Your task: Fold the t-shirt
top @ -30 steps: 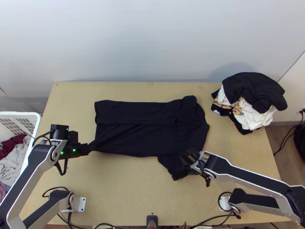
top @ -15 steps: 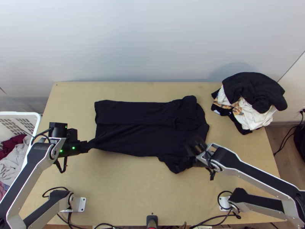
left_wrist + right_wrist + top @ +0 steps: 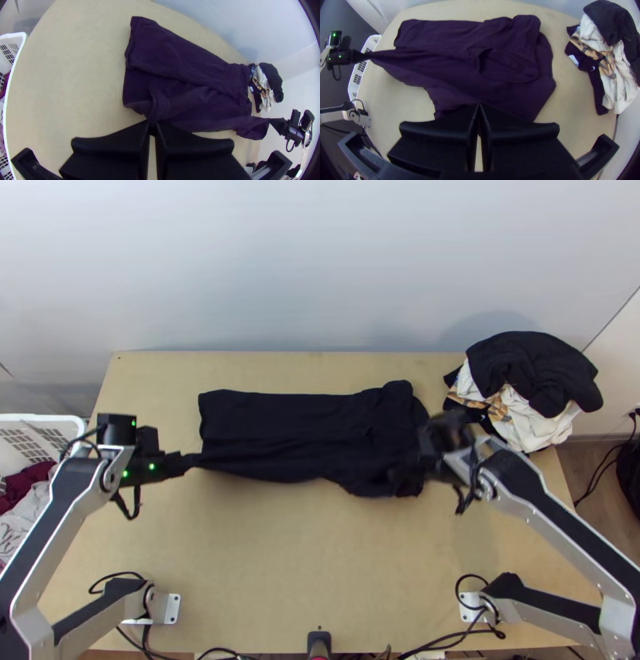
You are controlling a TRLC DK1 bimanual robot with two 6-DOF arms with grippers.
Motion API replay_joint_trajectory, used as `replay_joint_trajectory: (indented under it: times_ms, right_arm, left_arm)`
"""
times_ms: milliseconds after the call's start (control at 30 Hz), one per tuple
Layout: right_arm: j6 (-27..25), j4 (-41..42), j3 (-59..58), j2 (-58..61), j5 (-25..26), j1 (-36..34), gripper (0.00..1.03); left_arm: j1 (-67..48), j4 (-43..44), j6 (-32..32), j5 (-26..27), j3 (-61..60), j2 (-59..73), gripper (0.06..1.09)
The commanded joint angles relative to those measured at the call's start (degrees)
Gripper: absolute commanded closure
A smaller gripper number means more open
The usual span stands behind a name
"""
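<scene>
Folding of the dark t-shirt (image 3: 296,428), perhaps near the middle of the work.
Lying lengthwise on the table (image 3: 264,564), with the far long side already turned inward and the near side partly raised, probably for the second side fold. Pinched at the near hem corner by the closed left gripper (image 3: 152,125), and at the near sleeve part by the closed right gripper (image 3: 480,106). Left to do, apparently: laying this side over the middle, then folding the length. In the white basket (image 3: 48,418), beside the table: dark red cloth (image 3: 30,480) and pale cloth (image 3: 24,520), loosely bunched.
</scene>
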Motion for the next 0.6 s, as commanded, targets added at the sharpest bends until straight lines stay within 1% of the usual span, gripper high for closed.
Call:
replay_joint_trajectory:
  times_ms: [0, 233, 367, 567]
  right_arm:
    - [-3.1, 0.7, 9.8, 6.7, -1.2, -8.3, 1.0]
    - [-4.1, 2.5, 22.3, 20.1, -1.3, -13.2, 1.0]
    - [-4.4, 2.8, 30.3, 28.2, -1.3, -14.5, 1.0]
    - [-4.8, 2.8, 39.5, 38.1, -1.2, -16.4, 1.0]
  left_arm:
    - [0.1, 2.0, -1.2, 0.1, 7.7, 9.2, 1.05]
    - [-0.3, 4.7, -2.4, -0.8, 21.4, 23.9, 1.05]
    - [-0.2, 4.8, -2.4, -2.7, 32.4, 34.1, 1.05]
    - [0.0, 4.5, -2.0, -3.5, 46.9, 46.3, 1.05]
